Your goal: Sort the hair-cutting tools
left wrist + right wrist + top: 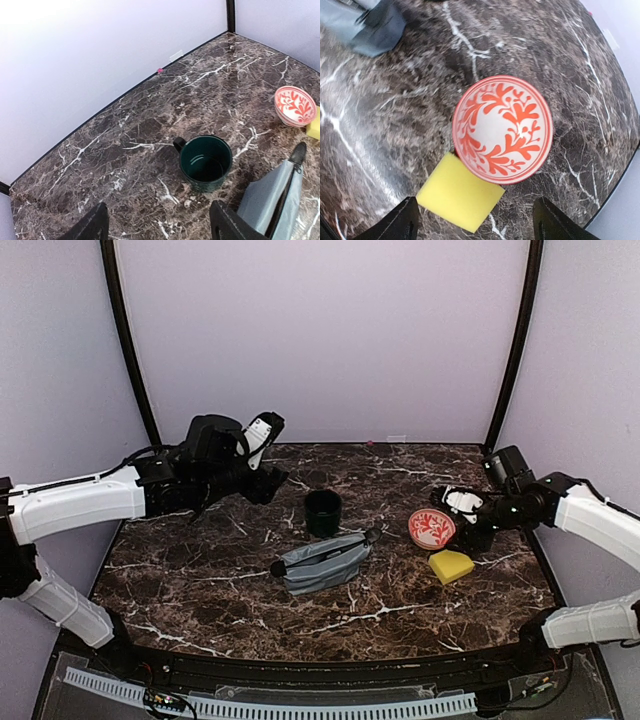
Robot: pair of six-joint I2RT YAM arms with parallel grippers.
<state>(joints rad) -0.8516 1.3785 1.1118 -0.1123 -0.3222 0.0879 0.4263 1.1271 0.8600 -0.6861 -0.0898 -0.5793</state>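
No hair-cutting tools show in any view. A grey zipped pouch (322,562) lies in the middle of the marble table; its corner also shows in the left wrist view (272,200). My left gripper (272,482) hovers left of a dark green cup (322,512), its jaws open and empty (160,227). The cup (205,162) holds nothing that I can see. My right gripper (448,508) hangs open and empty (475,227) above a red-and-white bowl (502,129) and a yellow sponge (460,197).
The bowl (432,529) sits at the right with the sponge (451,565) touching its near edge. Lilac walls close the table at the back and both sides. The pouch's end (365,25) lies left of the bowl.
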